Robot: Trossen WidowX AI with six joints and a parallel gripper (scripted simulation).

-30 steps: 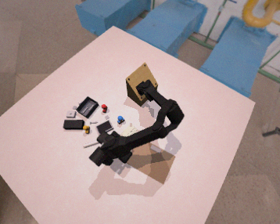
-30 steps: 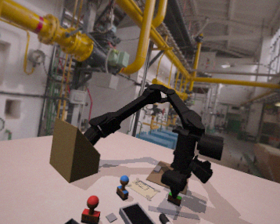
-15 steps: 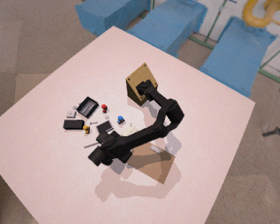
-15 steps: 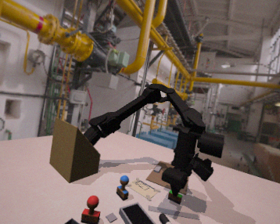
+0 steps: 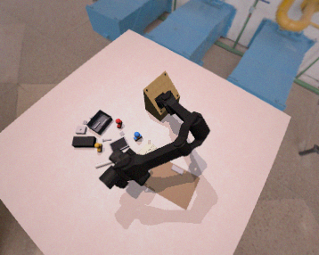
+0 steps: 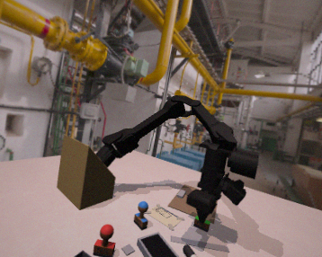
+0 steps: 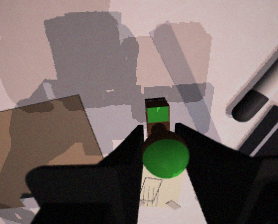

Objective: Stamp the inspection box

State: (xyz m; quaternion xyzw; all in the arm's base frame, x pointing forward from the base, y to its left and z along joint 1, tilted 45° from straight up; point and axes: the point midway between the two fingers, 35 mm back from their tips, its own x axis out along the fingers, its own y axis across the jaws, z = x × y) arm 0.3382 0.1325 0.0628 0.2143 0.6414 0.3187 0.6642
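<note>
My gripper (image 6: 202, 215) (image 7: 159, 128) is shut on a stamp with a green ball handle (image 7: 166, 157) and a brown body with a green patch, which also shows in the exterior view (image 6: 201, 224). The stamp is upright, at or slightly above the bench; the exact gap is unclear. In the top view the arm hides it. The cream card (image 5: 147, 148) (image 6: 160, 214) (image 7: 173, 192) lies flat beside it, with drawn lines on it. The dark ink pad (image 5: 119, 143) (image 6: 156, 244) lies near the card. Whether the card's box bears a print cannot be told.
A blue stamp (image 5: 137, 135) (image 6: 142, 215), a red stamp (image 5: 118, 123) (image 6: 105, 240) and a yellow stamp (image 5: 98, 147) stand around the pad. A black tray (image 5: 109, 120), a black block (image 5: 84, 142), a brown board (image 5: 178, 192) (image 7: 45, 145) and a black-tipped rod (image 7: 250, 104) are nearby.
</note>
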